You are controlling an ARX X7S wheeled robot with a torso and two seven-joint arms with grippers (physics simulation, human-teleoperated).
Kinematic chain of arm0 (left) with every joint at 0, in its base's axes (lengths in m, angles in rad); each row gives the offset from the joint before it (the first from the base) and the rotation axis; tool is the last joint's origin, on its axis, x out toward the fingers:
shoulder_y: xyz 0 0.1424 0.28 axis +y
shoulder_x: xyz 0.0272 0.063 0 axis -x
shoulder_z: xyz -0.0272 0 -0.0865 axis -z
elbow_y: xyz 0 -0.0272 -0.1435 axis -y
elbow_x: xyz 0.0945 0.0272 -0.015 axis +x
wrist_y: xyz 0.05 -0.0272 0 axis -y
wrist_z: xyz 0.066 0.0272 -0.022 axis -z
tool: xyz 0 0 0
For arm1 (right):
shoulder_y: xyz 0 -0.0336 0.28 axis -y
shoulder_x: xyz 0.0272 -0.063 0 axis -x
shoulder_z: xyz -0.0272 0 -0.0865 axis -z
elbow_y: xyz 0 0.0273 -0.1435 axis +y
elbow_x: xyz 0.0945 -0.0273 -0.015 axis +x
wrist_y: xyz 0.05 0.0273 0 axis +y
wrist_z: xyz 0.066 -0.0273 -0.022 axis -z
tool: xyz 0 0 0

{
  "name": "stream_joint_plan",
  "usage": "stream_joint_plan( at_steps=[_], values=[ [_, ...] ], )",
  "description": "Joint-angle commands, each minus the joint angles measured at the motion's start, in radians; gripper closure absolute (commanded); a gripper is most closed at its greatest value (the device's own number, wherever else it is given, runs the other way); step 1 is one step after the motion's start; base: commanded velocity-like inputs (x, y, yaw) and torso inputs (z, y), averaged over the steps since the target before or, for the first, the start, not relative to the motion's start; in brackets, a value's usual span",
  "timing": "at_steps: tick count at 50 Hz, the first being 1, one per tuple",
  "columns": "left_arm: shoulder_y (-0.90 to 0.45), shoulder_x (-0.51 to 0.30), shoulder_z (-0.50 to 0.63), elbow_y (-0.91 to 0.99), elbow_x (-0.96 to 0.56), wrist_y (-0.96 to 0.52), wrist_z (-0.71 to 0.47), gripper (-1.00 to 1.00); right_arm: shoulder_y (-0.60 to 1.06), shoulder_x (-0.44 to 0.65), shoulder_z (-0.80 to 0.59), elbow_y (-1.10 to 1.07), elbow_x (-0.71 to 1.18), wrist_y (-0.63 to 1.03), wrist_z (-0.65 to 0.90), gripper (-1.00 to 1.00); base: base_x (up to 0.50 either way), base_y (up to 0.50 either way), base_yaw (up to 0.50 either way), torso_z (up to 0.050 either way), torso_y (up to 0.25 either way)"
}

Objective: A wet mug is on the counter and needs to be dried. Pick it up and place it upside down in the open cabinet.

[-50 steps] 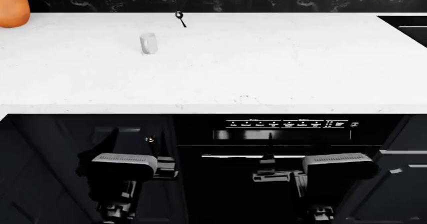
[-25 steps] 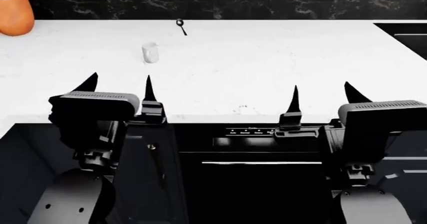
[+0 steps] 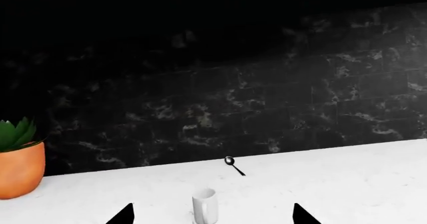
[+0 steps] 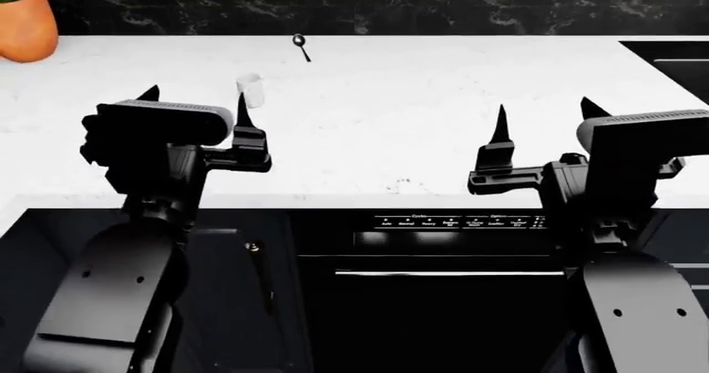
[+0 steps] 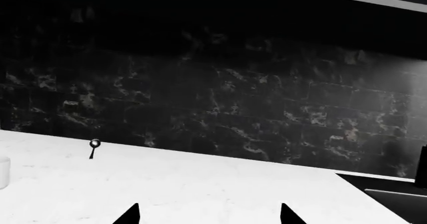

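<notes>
The left hand was spread wide apart, holding nothing, raised over the tabletop near its front edge, fingers pointing toward 12 o'clock. The white mug stood upright just beyond it at 1 o'clock, untouched. The dark spoon lay farther back. The right hand was likewise spread apart, empty, raised level.

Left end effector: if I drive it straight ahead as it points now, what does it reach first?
Most likely the mug: the left wrist view frames it between the open fingertips of the left end effector, standing on the counter. Depth is unclear; the spoon lies beyond it.
</notes>
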Motion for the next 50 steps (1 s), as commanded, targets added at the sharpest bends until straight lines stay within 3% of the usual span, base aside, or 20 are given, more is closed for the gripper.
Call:
stream_joint_plan(
  at_steps=[1, 10, 34, 50],
  values=[
    [-0.079, -0.012, 0.036, -0.090, 0.010, 0.006, 0.006, -1.00, 0.104, 0.007, -0.018, 0.063, 0.008, 0.031, -0.001, -1.00, 0.00, 0.00, 0.00, 0.050, 0.000],
    [-0.071, -0.019, 0.034, -0.086, 0.003, -0.001, 0.002, -1.00, 0.116, 0.008, -0.027, 0.069, 0.007, 0.040, 0.008, -1.00, 0.06, 0.00, 0.00, 0.010, 0.000],
    [-0.056, -0.032, 0.038, -0.103, -0.010, 0.011, -0.006, -1.00, 0.131, 0.014, -0.038, 0.056, 0.023, 0.066, 0.014, -1.00, 0.35, 0.00, 0.00, 0.000, 0.000],
    [-0.053, -0.039, 0.046, -0.103, -0.016, 0.007, -0.012, -1.00, 0.139, 0.024, -0.040, 0.029, 0.029, 0.087, 0.021, -1.00, 0.36, 0.21, 0.00, 0.000, 0.000]
  ],
)
